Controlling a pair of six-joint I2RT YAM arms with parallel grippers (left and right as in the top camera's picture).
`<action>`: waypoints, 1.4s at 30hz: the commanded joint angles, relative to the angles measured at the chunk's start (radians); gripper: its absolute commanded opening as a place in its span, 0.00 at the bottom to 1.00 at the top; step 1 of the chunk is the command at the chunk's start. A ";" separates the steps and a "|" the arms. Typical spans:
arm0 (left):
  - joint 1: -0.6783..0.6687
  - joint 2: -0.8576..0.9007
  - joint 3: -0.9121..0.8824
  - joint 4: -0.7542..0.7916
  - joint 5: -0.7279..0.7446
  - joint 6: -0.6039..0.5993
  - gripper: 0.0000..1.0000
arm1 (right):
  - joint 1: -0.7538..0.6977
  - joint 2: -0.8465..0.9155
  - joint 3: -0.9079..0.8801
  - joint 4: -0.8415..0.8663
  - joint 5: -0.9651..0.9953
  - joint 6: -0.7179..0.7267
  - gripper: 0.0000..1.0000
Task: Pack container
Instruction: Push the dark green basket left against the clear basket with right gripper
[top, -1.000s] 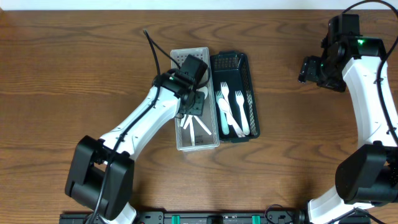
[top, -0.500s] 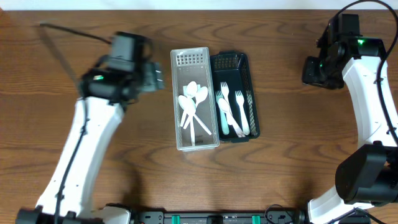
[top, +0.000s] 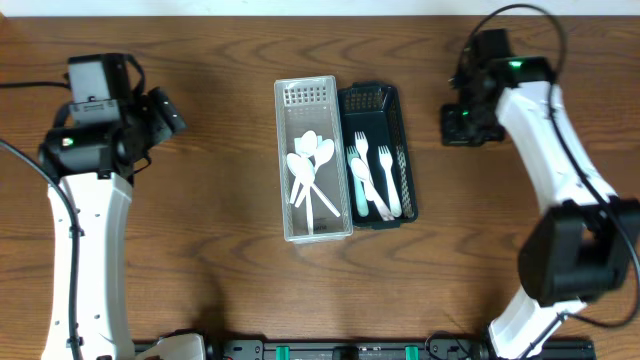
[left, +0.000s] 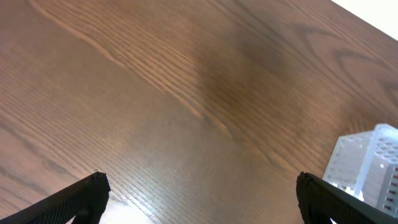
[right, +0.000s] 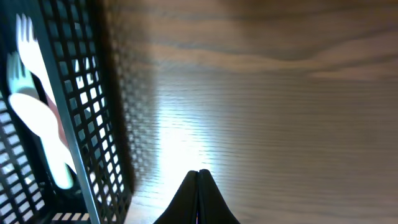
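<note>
**Two bins side by side at centre, an arm out to each side**

Far left: left arm (top: 85, 230), over bare tabletop (top: 200, 260), well apart from both bins. Left jaws spread wide, gripping nothing. In the wrist view, one dark tip in each lower corner, plain wood grain between them, and a corner of the clear bin (left: 367, 165) poking in at the right edge.

Centre, left half: clear bin (top: 310, 95) again, seen from overhead. Lies lengthwise, with a perforated panel at the far end. Holds a few white spoons (top: 310, 165) in a loose bunch, bowls toward the far end and handles fanned toward the near end.

Centre, right half: black basket (top: 372, 98), a mesh-walled tray of much the same length. Sits pressed against the clear bin's right wall, long sides touching. Holds white forks (top: 383, 175), tines toward the far end. Beside the forks, a pale piece with a rounded end; cannot tell from overhead whether spoon or fork. In the right wrist view, fork tines (right: 23, 37) and that rounded piece (right: 40, 134) show over the basket's rim.

Right: right arm (top: 545, 150), bent in from the right edge, wrist near the basket's far right corner but not touching it. Right jaws pressed together into a single dark point at the bottom of the wrist view. Pinch nothing, and hang over bare wood just beside the basket wall.
</note>
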 joint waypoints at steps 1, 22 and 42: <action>0.033 0.019 0.011 -0.007 0.051 -0.014 0.98 | 0.026 0.063 -0.005 -0.005 -0.004 -0.012 0.01; 0.046 0.023 0.008 -0.016 0.051 -0.014 0.98 | 0.125 0.167 -0.005 -0.016 -0.225 -0.155 0.01; 0.046 0.023 0.008 -0.022 0.051 -0.014 0.98 | 0.124 0.167 -0.005 -0.029 -0.334 -0.242 0.03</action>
